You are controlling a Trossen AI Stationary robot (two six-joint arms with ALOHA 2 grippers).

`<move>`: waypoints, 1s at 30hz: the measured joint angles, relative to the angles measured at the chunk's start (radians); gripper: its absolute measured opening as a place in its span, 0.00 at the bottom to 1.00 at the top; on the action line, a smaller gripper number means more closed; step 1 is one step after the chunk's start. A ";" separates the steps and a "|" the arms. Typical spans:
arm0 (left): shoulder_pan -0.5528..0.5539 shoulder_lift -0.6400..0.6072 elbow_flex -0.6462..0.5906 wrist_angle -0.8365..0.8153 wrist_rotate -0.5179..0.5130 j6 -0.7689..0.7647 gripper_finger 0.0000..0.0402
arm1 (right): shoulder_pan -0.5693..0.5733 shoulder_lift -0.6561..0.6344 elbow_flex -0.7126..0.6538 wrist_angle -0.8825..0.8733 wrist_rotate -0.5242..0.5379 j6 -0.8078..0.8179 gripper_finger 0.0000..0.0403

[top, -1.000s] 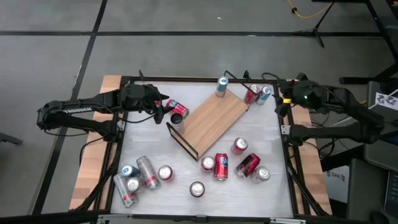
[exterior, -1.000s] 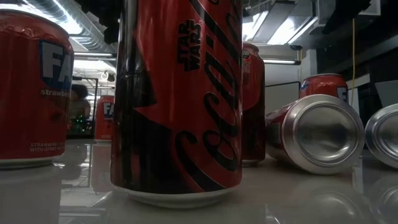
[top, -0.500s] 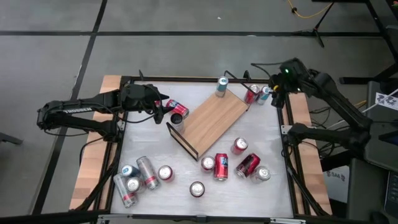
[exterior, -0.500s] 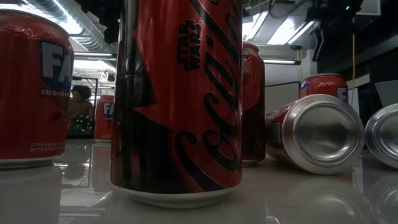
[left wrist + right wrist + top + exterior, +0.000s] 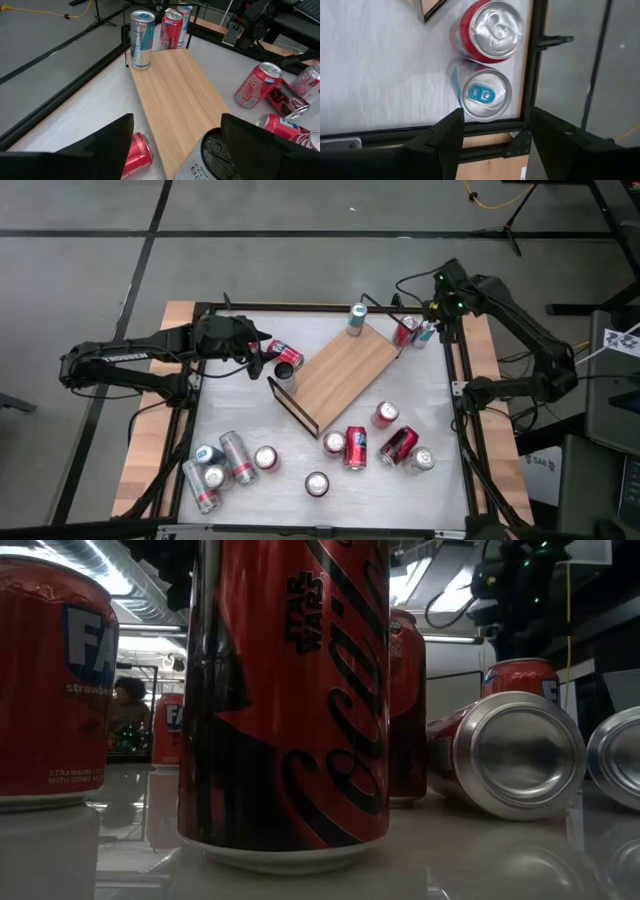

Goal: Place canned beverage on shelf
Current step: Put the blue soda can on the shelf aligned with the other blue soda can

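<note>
Your left gripper (image 5: 177,125) sits at the near end of the shelf (image 5: 180,95). Its fingers are wide apart and hold nothing. A silver can (image 5: 215,157) stands between them on the shelf end, closer to one finger. A red can (image 5: 136,152) lies on its side just beside the shelf, so don't bump it.

Cans are hard, round and smooth, so they can slip, and they dent if you squeeze hard. Take one by the middle of its side.

A tall blue can (image 5: 142,37) stands at the far end by the thin black rail (image 5: 125,45). Your right gripper (image 5: 496,112) hangs half open and empty over a blue-top can (image 5: 482,95). That can touches a red one (image 5: 492,27) and is tight to the table frame (image 5: 530,65), so there is little room for fingers
</note>
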 joint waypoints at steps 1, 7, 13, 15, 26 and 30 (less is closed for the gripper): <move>0.000 0.000 0.000 0.000 0.000 0.000 0.73 | 0.000 0.013 0.000 -0.001 0.004 -0.013 0.54; 0.000 0.000 0.000 0.000 0.000 0.000 0.73 | 0.002 0.061 -0.001 -0.066 0.033 -0.033 0.54; 0.000 0.000 0.000 0.000 0.000 0.000 0.73 | 0.003 0.069 0.000 -0.052 0.034 -0.023 0.54; 0.000 0.000 0.000 0.000 0.000 0.000 0.73 | 0.003 0.069 -0.001 -0.032 0.034 0.003 0.54; 0.000 0.000 0.000 0.001 0.000 0.000 0.73 | 0.003 0.069 0.000 0.010 0.034 0.099 0.54; 0.000 0.000 0.000 0.001 0.000 0.000 0.73 | 0.003 0.069 -0.001 0.010 0.034 0.101 0.54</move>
